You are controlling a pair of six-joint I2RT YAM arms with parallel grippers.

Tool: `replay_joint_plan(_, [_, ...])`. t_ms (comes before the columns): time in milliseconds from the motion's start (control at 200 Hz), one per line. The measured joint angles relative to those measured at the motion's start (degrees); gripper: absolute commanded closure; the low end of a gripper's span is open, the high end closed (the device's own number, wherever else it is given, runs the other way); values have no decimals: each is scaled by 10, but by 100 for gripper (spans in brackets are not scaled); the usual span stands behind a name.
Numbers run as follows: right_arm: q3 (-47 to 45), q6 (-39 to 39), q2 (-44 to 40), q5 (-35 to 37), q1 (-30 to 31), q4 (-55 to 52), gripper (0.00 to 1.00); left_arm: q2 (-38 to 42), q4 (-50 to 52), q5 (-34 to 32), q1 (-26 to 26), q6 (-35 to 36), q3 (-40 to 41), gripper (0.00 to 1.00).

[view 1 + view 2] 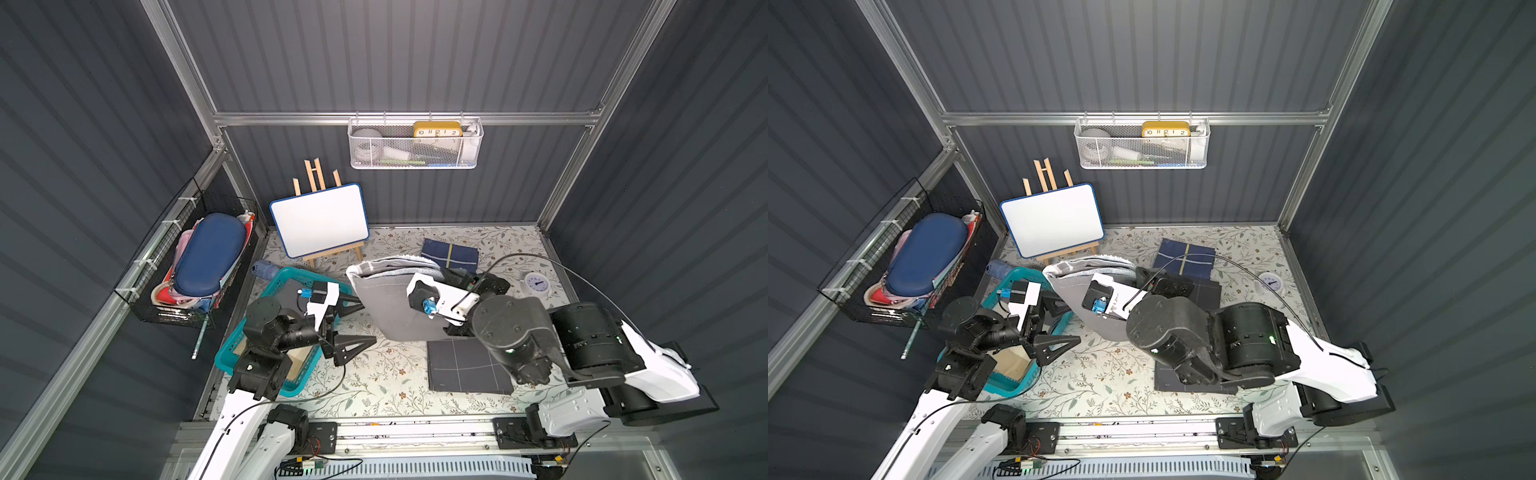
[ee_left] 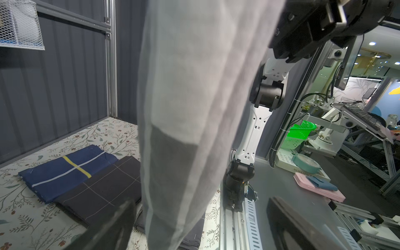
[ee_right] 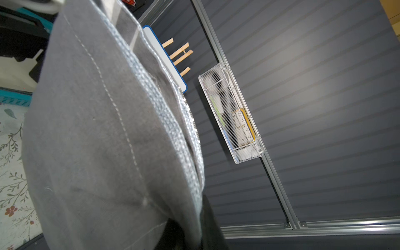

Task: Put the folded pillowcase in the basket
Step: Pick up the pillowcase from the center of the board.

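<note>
Bench (image 1: 374, 374): floral-patterned surface that carries everything below.
Folded pillowcase (image 1: 382, 299): grey cloth with a lighter woven layer at its top fold. It hangs in the air off the bench, between the basket and a dark grid-lined folded cloth (image 1: 465, 365). Whether its lower edge brushes that cloth, I cannot tell.
Basket (image 1: 232, 345): rectangular teal plastic with perforated sides, at the left side of the bench. The left arm covers much of its opening.
Right end effector (image 3: 190, 218): pressed together, pinching the pillowcase near its upper fold.
Left end effector (image 1: 368, 324): spread wide, holding nothing, just beside the hanging cloth and above the basket's right-hand rim.
Step in hand: bringing the pillowcase to the open left gripper, to hand it over.
Handling advice: keep it high enough for the trailing end to clear the rim. The left arm probably needs to grip the cloth before the right one lets go. Lower the bottom edge first so the layers settle flat, and release only then.
</note>
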State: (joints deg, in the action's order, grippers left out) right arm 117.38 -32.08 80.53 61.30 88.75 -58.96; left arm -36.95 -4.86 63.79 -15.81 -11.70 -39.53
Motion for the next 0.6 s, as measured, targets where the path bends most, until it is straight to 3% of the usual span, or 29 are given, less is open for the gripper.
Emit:
replay_joint_plan(340, [5,-17,0,2,65,69,100,4,-139,-13,0,-76,29,1])
replay_joint_plan(600, [12,-14,0,6,74,107,100,-4,-231,-6,0,-133,31,19])
